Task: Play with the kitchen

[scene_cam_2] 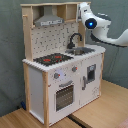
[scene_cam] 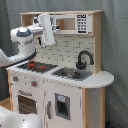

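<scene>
the kitchen (scene_cam: pixel 65 75) (scene_cam_2: pixel 62 70) is standing upright on a wooden floor (scene_cam_2: pixel 95 112) in both exterior views, in front of a grey backdrop. its black faucet (scene_cam: pixel 84 59) (scene_cam_2: pixel 74 40) is curving over the sink (scene_cam: pixel 70 73) (scene_cam_2: pixel 82 50), and the red-ringed hob (scene_cam: pixel 36 65) (scene_cam_2: pixel 52 59) is lying beside the sink on the light countertop. the oven door (scene_cam: pixel 27 104) (scene_cam_2: pixel 64 95) is sitting below the hob, closed, with knobs (scene_cam_2: pixel 56 76) above it. the grey hood (scene_cam_2: pixel 48 21) is hanging over the hob under the upper shelf. the white robot arm (scene_cam: pixel 22 42) (scene_cam_2: pixel 102 30) is reaching in at the level of the hood and upper cabinets; in the first exterior view the claw (scene_cam: pixel 46 30) is hovering at the microwave door, well above the countertop, on the first exterior view's left of the faucet. in the second exterior view the arm's end is sitting at the second exterior view's right upper corner of the kitchen, and the claw itself is hidden there. whether the claw is spread or pressed together is something the pictures are not showing, so it cannot be told.
</scene>
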Motion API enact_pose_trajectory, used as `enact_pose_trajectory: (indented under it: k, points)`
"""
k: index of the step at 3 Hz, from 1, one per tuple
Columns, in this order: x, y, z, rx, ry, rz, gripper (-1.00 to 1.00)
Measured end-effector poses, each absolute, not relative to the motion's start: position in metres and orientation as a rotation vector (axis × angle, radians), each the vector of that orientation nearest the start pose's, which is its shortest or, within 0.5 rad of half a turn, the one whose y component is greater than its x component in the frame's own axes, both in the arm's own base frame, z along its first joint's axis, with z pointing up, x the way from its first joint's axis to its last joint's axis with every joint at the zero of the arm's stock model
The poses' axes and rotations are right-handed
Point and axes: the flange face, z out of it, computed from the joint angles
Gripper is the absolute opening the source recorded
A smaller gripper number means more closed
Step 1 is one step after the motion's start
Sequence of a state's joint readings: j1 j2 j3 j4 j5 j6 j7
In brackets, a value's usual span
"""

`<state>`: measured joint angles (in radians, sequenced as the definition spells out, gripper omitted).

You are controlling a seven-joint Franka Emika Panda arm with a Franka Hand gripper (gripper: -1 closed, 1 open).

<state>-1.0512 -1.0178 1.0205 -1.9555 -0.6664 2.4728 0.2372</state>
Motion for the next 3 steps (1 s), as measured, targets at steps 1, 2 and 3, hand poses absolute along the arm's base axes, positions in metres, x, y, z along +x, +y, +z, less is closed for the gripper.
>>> enact_pose_trajectory:
  k: [1,2,3]
  points:
    - [0.462,0.269,0.698,1.489,0.299,0.985,-1.0]
    - [0.48,0.282,0.698,1.47,0.319,0.993,-1.0]
    - [0.495,0.301,0.695,1.445,0.352,1.008,-1.0]
